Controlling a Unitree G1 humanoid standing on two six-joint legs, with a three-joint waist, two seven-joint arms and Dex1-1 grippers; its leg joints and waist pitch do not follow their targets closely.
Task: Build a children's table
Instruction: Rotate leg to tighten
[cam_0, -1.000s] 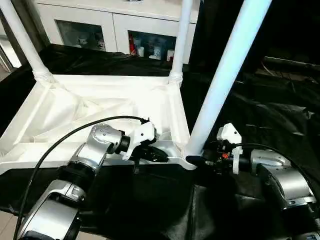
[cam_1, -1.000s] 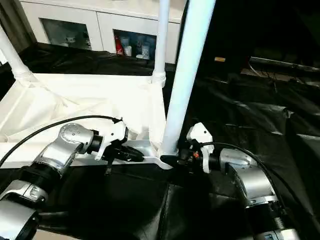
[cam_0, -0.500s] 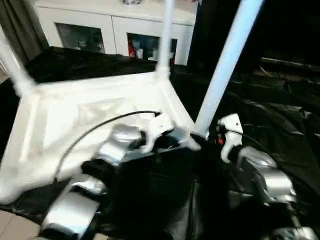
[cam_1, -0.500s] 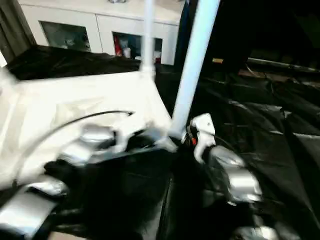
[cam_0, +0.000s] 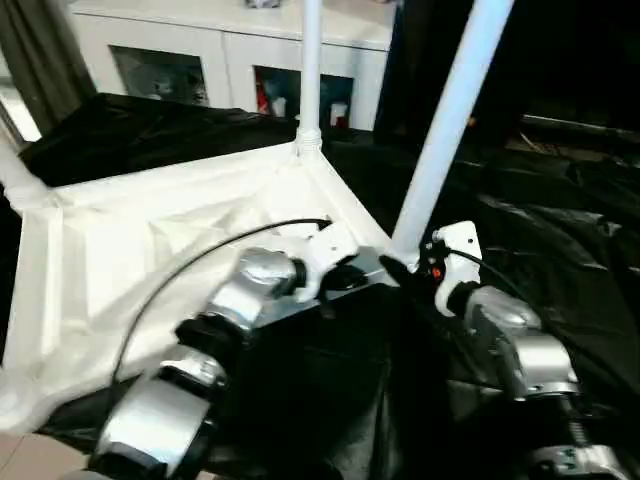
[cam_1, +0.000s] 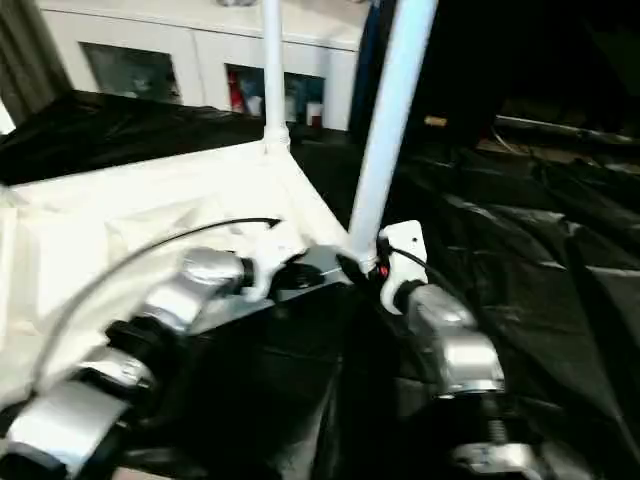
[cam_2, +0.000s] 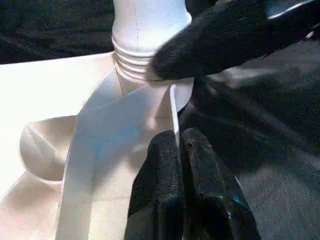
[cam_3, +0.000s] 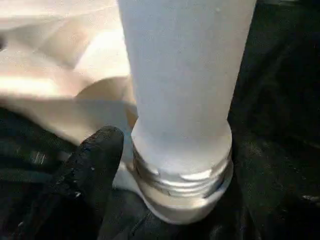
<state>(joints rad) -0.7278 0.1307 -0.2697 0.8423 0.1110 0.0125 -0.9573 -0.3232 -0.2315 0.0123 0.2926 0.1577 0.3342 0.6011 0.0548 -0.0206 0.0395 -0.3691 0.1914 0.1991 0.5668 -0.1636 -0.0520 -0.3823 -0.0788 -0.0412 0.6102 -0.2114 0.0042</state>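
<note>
Left eye view: table top lies underside-up on black sheet, near-right corner w/ leg standing in its socket. Left gripper is pinched tight on the thin rim at that corner. Right gripper sits at the leg's collared base w/ one finger beside the collar; it's about half open, can't tell if it grips.
</note>
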